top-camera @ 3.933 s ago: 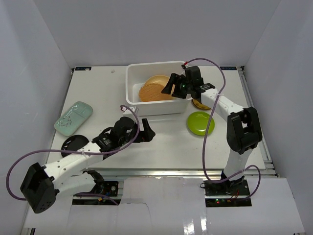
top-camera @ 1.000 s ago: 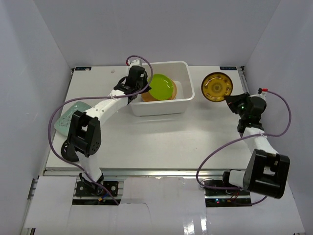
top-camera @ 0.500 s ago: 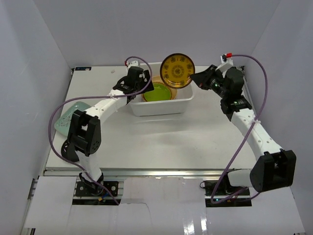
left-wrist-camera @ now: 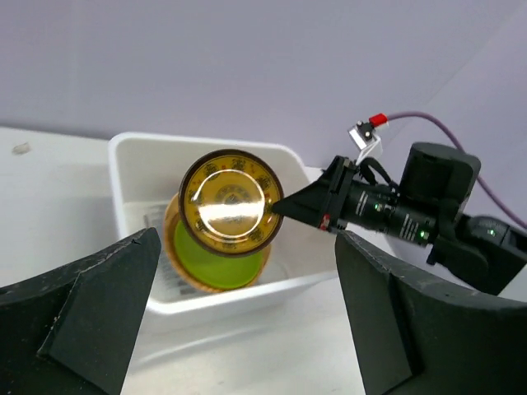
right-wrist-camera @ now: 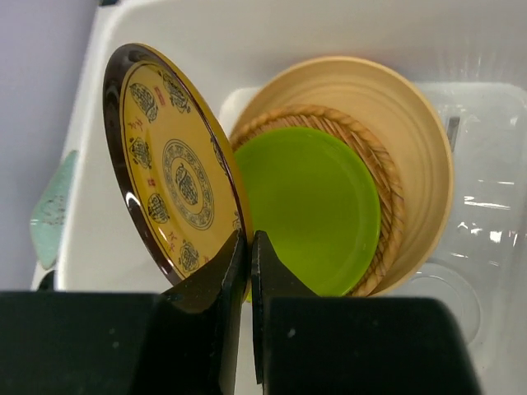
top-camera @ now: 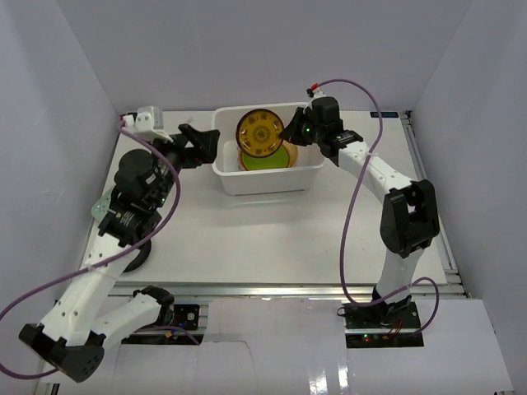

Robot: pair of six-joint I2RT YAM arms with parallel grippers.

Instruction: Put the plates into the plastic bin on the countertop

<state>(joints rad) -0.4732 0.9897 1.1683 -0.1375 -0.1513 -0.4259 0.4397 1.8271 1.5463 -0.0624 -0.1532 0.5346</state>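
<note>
The left gripper (top-camera: 198, 143) is hovering wide open just left of the bin (top-camera: 268, 182). Over the bin, the right gripper (right-wrist-camera: 247, 247) is pinching the patterned plate (right-wrist-camera: 169, 193) by its rim, tilted above the green plate (right-wrist-camera: 309, 210), its arm reaching in from the bin's right.

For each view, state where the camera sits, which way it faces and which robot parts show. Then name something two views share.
Top external: above and behind the robot, looking down at the table; left arm and right arm show.
Left wrist: left of the bin, facing across it toward the right tool; its open fingers show at the bottom corners.
Right wrist: above the bin, looking down; its fingers pinch the patterned plate by the rim.
Shared: both wrist views show that plate and the green plate.
</note>
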